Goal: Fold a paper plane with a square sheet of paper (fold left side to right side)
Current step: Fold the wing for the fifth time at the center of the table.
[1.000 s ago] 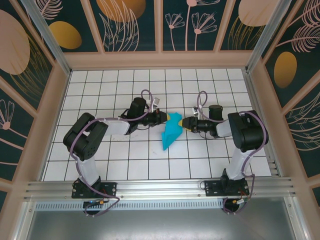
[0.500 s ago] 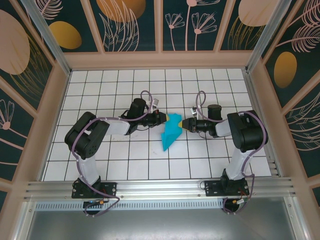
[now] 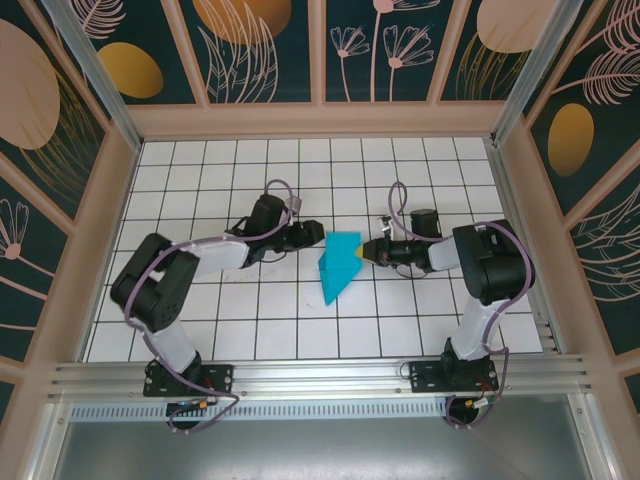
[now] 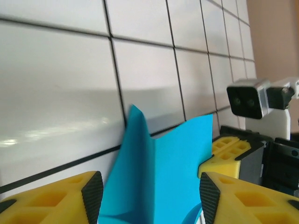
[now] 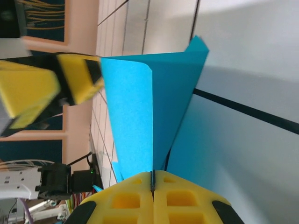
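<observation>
The folded cyan-blue sheet of paper (image 3: 339, 264) is a creased pointed shape, its tip toward the near edge, with its far flap standing up off the table. My right gripper (image 3: 367, 250) is shut on the sheet's right edge; in the right wrist view the yellow fingers (image 5: 126, 200) are pressed together on the paper (image 5: 140, 116). My left gripper (image 3: 314, 236) stands open just left of the sheet. In the left wrist view its jaws (image 4: 150, 193) are wide apart and the paper (image 4: 168, 172) rises ahead between them, untouched.
White grid tiles (image 3: 250, 310) cover the table inside wooden walls (image 3: 320, 118). The right gripper's yellow fingers (image 4: 229, 149) and wrist camera (image 4: 247, 98) face me just beyond the sheet. The left gripper (image 5: 51, 88) shows past the paper from the right wrist.
My left gripper has opened, let go of the paper and drawn back to the left, its arm swinging outward. The right gripper has just closed on the sheet's right edge.
</observation>
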`<move>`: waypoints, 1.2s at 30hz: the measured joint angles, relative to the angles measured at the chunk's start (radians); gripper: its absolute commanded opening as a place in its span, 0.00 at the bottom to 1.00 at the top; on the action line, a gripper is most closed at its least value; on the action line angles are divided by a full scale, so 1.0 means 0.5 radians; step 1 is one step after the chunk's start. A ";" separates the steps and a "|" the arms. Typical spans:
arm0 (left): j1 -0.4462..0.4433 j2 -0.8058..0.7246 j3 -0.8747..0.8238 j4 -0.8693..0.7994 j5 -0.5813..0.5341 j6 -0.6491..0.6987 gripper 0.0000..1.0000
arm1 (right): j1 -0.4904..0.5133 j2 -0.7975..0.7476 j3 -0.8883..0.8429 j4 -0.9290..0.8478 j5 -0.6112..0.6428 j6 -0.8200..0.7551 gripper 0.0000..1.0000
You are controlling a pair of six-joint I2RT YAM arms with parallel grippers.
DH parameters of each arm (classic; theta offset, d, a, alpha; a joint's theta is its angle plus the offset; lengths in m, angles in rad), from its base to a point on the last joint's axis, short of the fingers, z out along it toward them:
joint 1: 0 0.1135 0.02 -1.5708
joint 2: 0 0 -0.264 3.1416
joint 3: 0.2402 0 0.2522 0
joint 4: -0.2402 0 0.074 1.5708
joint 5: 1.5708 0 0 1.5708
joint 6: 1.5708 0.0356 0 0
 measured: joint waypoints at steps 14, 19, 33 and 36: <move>-0.417 -0.673 -0.167 -0.484 -0.432 0.266 0.61 | 0.155 -0.189 0.249 -0.487 0.239 0.115 0.04; -0.605 -0.529 -0.137 -0.583 -0.536 0.297 0.62 | 0.220 -0.189 0.359 -0.633 0.327 0.157 0.04; -0.871 -0.147 0.151 -0.821 -0.940 0.407 0.65 | 0.283 -0.189 0.439 -0.847 0.439 0.205 0.04; -0.899 -0.060 0.224 -0.872 -1.018 0.430 0.65 | 0.291 -0.189 0.454 -0.872 0.442 0.206 0.04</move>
